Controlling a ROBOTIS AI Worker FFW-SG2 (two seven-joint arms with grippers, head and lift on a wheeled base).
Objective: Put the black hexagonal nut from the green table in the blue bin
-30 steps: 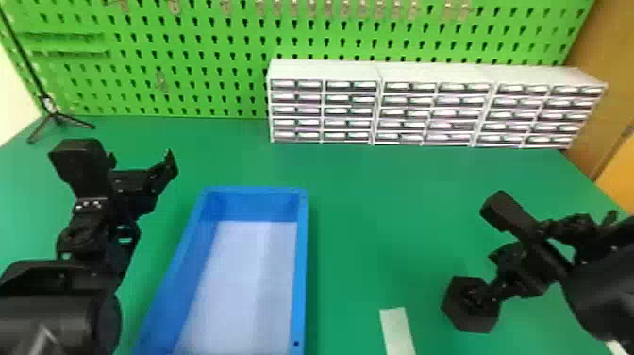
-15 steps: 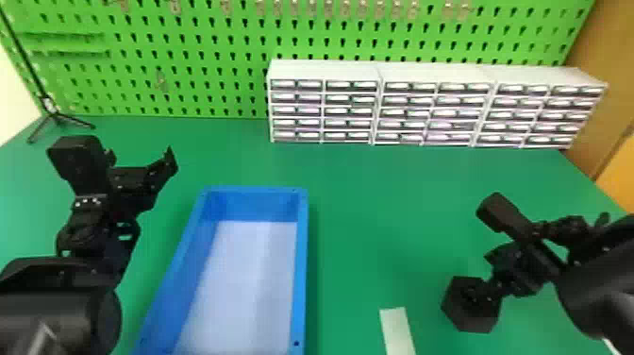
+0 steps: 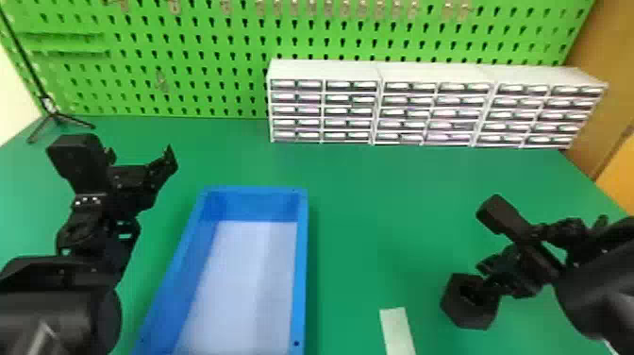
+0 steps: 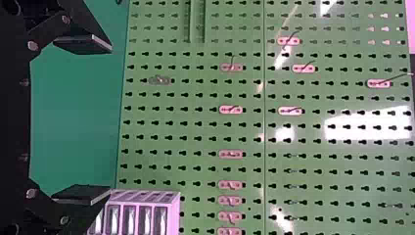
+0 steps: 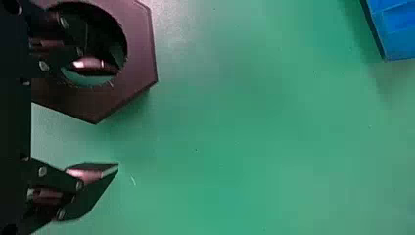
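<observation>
Nearest, at the lower edge of the head view, a flat, pale strip with straight edges (image 3: 397, 330) lies on the smooth green table (image 3: 377, 212), between the bin and the nut. The task's piece, a thick black hexagonal nut with flat sides and a wide round hole (image 3: 474, 315), lies on that tabletop, to the right of the strip and well apart from the bin. At it is the right gripper (image 3: 485, 275), its flat, black, angular fingers spread, one reaching over or into the round opening and the other outside the hexagon; whether either touches the nut I cannot tell. To the left stands the long, rectangular blue bin with smooth walls and a pale, flat floor (image 3: 302, 264). Over the table, left of the bin's far end, is the black, jointed left gripper (image 3: 140, 152), its flat fingers well spread with nothing between them. Farther back sit the boxy white drawer units with rows of small fronts (image 3: 325, 71) and a thin black tripod stand (image 3: 55, 117), before a green pegboard punched with keyhole-shaped slots (image 3: 188, 33)
</observation>
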